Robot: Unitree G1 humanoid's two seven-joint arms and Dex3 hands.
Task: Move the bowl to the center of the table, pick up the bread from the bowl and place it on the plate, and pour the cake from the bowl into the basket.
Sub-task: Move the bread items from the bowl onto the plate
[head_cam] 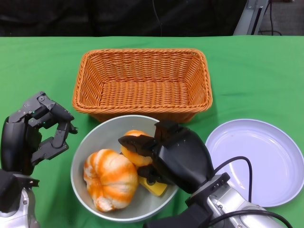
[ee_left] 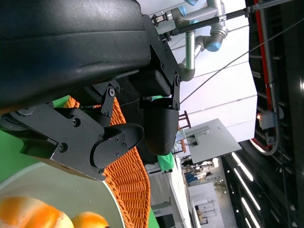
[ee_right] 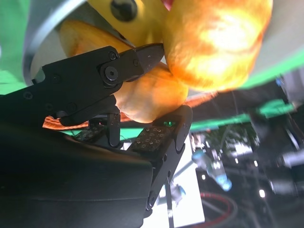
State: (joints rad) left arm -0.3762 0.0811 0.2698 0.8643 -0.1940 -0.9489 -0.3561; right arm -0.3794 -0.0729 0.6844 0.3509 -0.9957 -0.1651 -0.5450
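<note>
At the bottom centre of the frame, a grey bowl (head_cam: pixel 90 142) holds a large orange-streaked bread (head_cam: pixel 109 178), a smaller bun (head_cam: pixel 137 154) and a yellow cake (head_cam: pixel 153 186). The right hand (head_cam: pixel 164 152) reaches in from the lower right, its fingers (ee_right: pixel 142 57) closing on the bun. At lower left, the left hand (head_cam: pixel 35 130) hovers beside the bowl, fingers closed, holding nothing. A white plate (head_cam: pixel 259 161) lies at right. Beyond, a wicker basket (head_cam: pixel 142 80) sits on the green counter (head_cam: pixel 38 66).
</note>
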